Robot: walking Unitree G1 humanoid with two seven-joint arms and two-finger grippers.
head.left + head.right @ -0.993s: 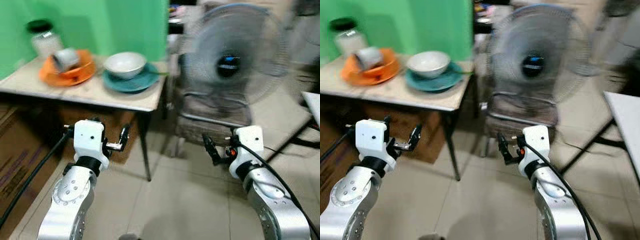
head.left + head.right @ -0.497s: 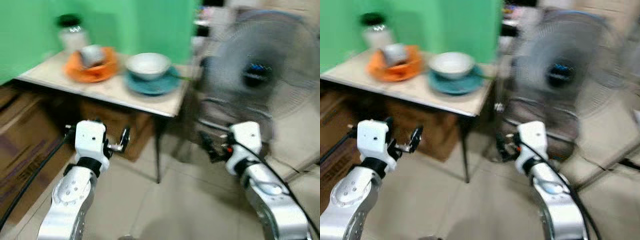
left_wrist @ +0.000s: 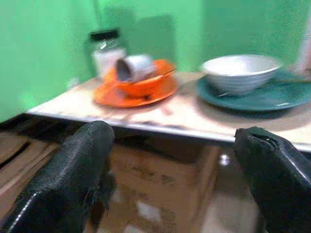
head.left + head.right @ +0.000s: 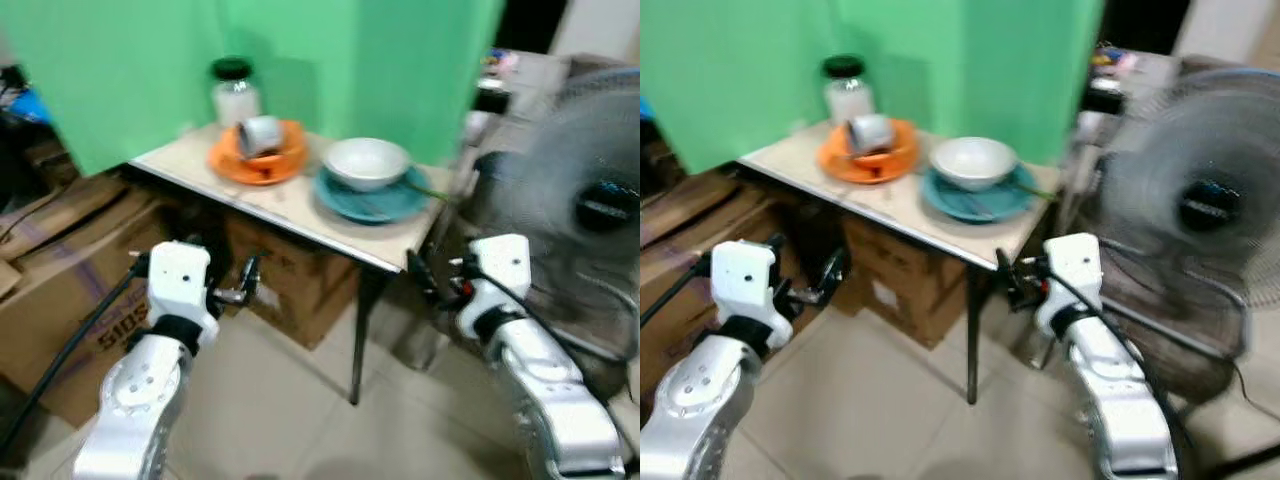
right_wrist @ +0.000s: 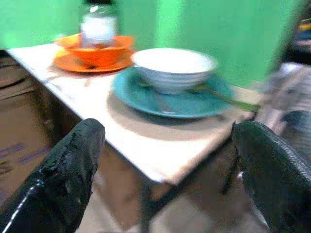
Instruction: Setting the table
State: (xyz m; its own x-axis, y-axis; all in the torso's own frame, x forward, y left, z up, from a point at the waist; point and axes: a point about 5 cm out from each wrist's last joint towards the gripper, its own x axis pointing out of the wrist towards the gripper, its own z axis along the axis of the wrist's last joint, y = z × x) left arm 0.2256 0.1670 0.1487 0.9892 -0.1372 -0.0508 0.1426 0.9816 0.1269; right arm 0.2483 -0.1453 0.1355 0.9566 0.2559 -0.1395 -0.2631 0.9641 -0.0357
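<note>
Left eye view shows a small table [image 4: 300,215] against a green backdrop [image 4: 330,60], with the dishes for setting it gathered on top. An orange plate [image 4: 262,165] carries an orange bowl with a grey cup [image 4: 260,133] tipped on its side in it; a glass jar [image 4: 232,92] with a black lid stands just behind. Beside them toward the robot's right sits a teal plate [image 4: 372,197] with a white bowl [image 4: 367,163] on it, and a thin utensil [image 5: 221,95] rests on that plate's rim.

The step in hand looks like the approach: both arms are raised in front of the body, higher than the tabletop and short of it, and neither touches anything. The left gripper [image 4: 248,280] has its fingers spread wide with nothing between them, and the wrist views show the right gripper [image 4: 1006,278] likewise spread and empty, higher than the table edge.

The cup's long axis lies roughly level, with its mouth turned toward the robot and a little to its left, so I judge it needs righting. The utensil's long axis runs along the plate's rim toward the table's right corner; which end is the handle is too blurred to tell.

Next, the robot probably has to close in and move a gripper forward over the tabletop to reach a dish. A fan [image 4: 1200,210] stands near the right arm.
</note>
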